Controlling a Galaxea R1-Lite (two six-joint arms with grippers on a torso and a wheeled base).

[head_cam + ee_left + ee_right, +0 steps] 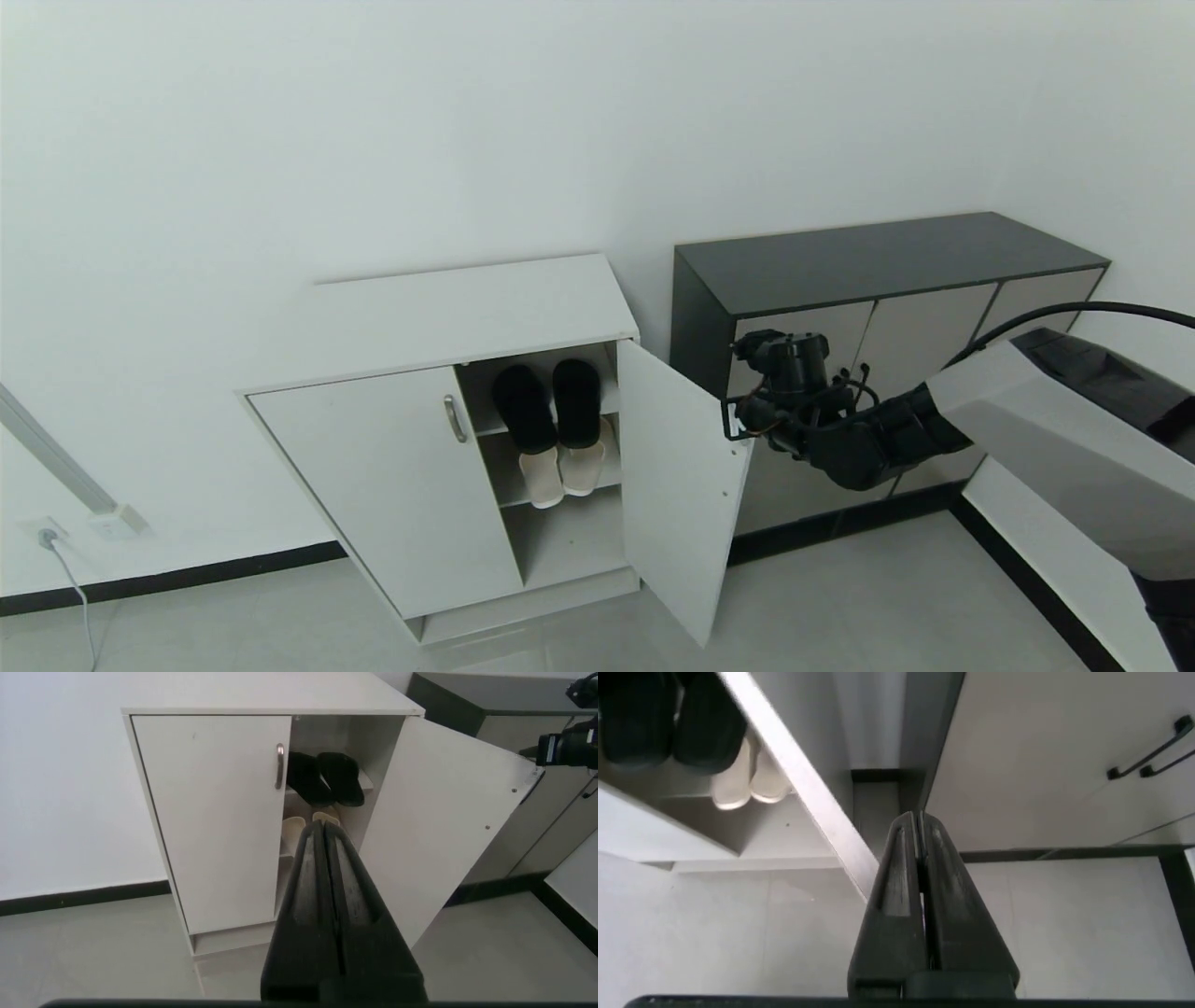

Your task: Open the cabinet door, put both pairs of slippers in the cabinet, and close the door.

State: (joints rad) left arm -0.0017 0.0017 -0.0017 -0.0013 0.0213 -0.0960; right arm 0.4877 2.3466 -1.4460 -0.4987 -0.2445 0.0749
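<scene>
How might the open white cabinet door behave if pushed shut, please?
The white cabinet door looks like a rigid flat panel, so it should probably swing on its hinged side, not flex. The right gripper sits by its free edge, so a light push likely suffices.

We see a dark grey sideboard (887, 257) against the white wall (373, 112). At far left, a cable (79, 597) hangs from a wall socket (43, 534) below a conduit (56, 457).

The right arm (887, 434) extends in from the right. The right gripper (734, 420) points left, jaws pressed together. The left gripper (320, 831) is likewise closed.
</scene>
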